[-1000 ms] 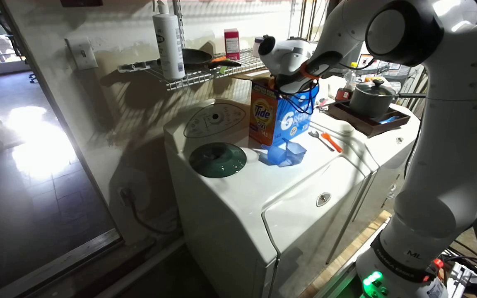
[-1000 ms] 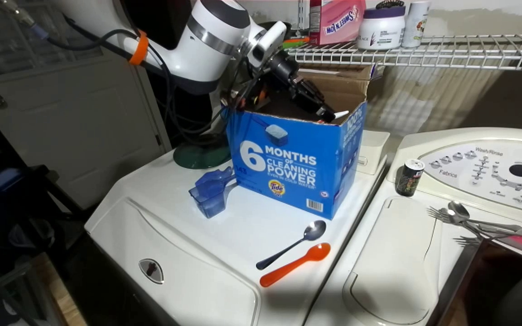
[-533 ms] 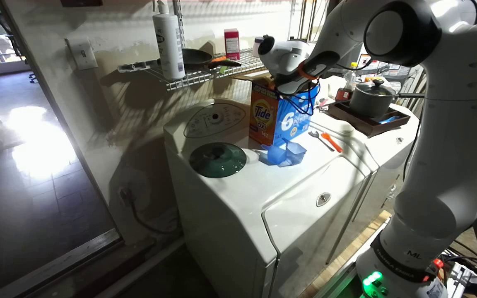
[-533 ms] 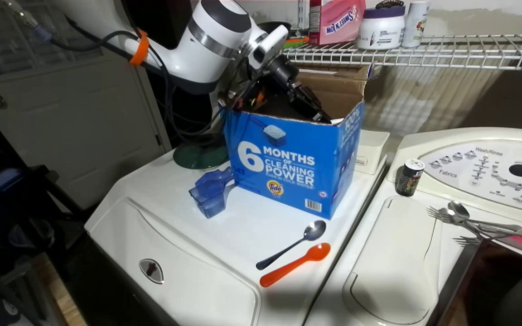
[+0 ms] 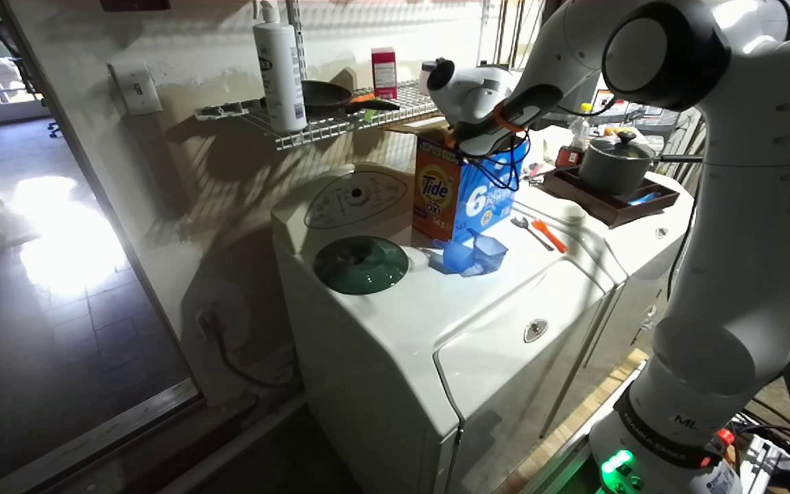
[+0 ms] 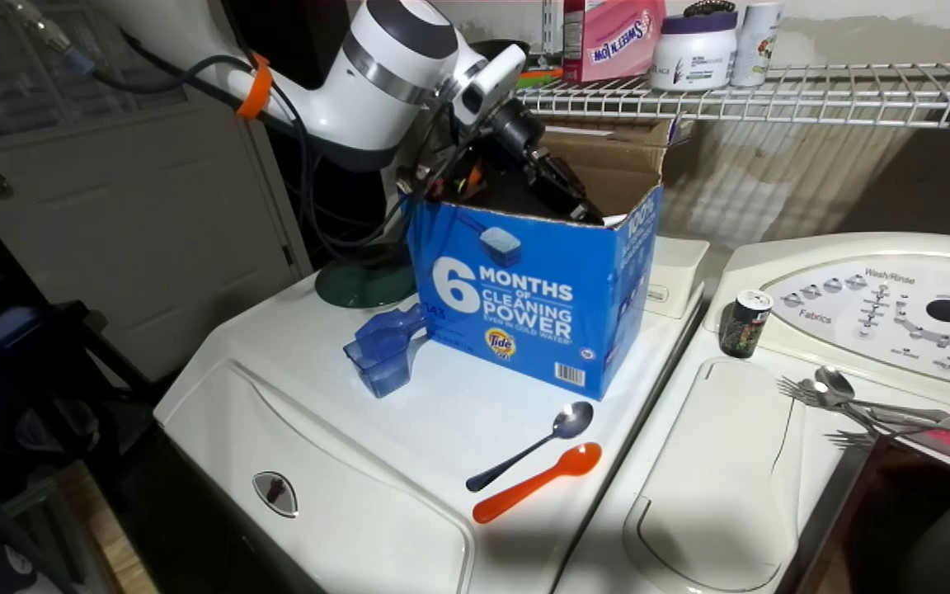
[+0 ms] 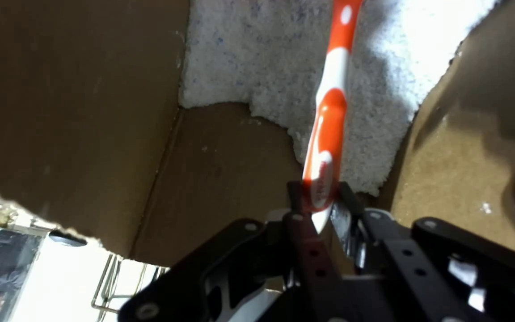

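Observation:
My gripper (image 7: 321, 192) reaches down inside an open-topped Tide detergent box (image 6: 553, 268). Its fingers are closed on one end of an orange and white handle (image 7: 331, 114), which looks like a toothbrush. The toothbrush's far end runs out of the top of the wrist view. Beneath it, speckled white powder (image 7: 248, 58) covers part of the box's brown bottom. In an exterior view the gripper (image 6: 592, 213) is just behind the box's front rim, with a bit of white showing at its tip. In another exterior view the arm and box (image 5: 436, 189) hide the gripper.
Beside the box on the white washer top (image 6: 302, 355) lie blue scoops (image 6: 384, 355), a dark spoon (image 6: 537, 441) and an orange spoon (image 6: 537, 483). A green lid (image 5: 361, 265) is near. A wire shelf (image 6: 838, 91) hangs behind, and a small can (image 6: 745, 323) stands to the right.
Early in the last second my gripper dipped slightly lower behind the box rim, and the box shifted a little to the left in an exterior view. Since then nothing visibly moves.

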